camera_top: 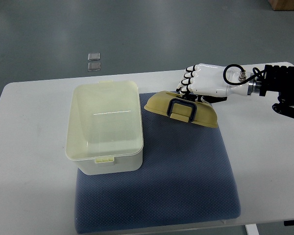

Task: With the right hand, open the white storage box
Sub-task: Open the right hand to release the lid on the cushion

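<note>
The box sits open at nine o'clock on the blue mat, so the opening looks done. Its lid lies tilted at three o'clock of it, the right hand curled on the far edge, not yet released.

No legible text, label, brand, number or sign appears anywhere in the view. The white storage box, its lid beside it, and the table beneath the box all present plain, unmarked surfaces.
</note>
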Tool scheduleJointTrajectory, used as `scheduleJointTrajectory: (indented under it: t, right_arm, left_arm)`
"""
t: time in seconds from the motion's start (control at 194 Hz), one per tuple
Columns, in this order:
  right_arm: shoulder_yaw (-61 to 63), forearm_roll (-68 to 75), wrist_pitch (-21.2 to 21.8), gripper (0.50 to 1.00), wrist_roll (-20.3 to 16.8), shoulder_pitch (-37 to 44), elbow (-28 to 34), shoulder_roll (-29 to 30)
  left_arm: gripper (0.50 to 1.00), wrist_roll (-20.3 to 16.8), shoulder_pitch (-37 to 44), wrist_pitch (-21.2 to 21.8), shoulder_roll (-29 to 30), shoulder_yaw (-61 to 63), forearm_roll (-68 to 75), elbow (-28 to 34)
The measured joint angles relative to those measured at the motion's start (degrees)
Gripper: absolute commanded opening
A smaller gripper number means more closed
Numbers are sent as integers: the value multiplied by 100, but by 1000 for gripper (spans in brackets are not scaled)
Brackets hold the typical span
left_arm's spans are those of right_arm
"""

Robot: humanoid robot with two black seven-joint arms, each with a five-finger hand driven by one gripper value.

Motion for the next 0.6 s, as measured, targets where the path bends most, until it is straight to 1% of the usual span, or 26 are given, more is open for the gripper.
scheduleJointTrajectory:
  t: [0.016, 0.047, 0.062, 0.098, 0.114, 0.165, 0.212, 0.506, 0.599]
  right_arm:
    - [1, 2, 0, 825, 0, 0, -1, -1]
    - [4, 5, 0, 838, 0, -1, -2, -5]
    - [8, 10, 0, 860, 0, -2, -3, -9]
    - [17, 19, 0, 879, 0, -3, -4, -14]
    - [19, 24, 0, 895, 0, -3, -4, -17]
    - [27, 37, 0, 903, 0, -3, -4, -24]
    - [31, 46, 0, 921, 0, -5, -4, -26]
    - [40, 95, -2, 921, 0, -36, -1, -46]
    - [280, 152, -2, 917, 0, -37, -1, -46]
  left_arm:
    - [1000, 0, 0, 0, 0, 0, 0, 0]
    - [1000, 0, 0, 0, 0, 0, 0, 0]
    - [1000, 0, 1, 0, 0, 0, 0, 0]
    - [1000, 0, 0, 0, 0, 0, 0, 0]
    - [1000, 0, 0, 0, 0, 0, 0, 0]
    - [1000, 0, 0, 0, 0, 0, 0, 0]
    - [1000, 0, 0, 0, 0, 0, 0, 0]
    - [1000, 0, 0, 0, 0, 0, 0, 0]
    - [1000, 0, 0, 0, 0, 0, 0, 0]
